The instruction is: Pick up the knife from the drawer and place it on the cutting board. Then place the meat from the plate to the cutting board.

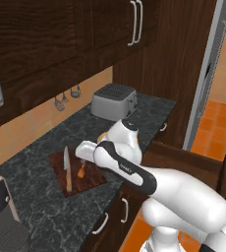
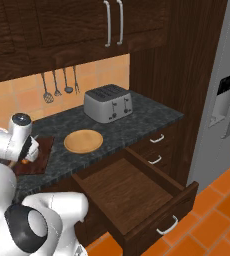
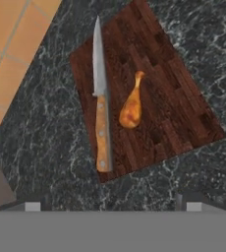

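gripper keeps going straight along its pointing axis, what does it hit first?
Probably the cutting board. In the hand view the open gripper looks down at it, with the knife and meat lying near centre, so either could be touched first; depth is unclear.

A home kitchen: dark wood cabinets [image 2: 62, 30], stone counter [image 2: 137, 120], toaster [image 2: 107, 103], fridge [image 2: 222, 105], hanging utensils [image 2: 60, 82].
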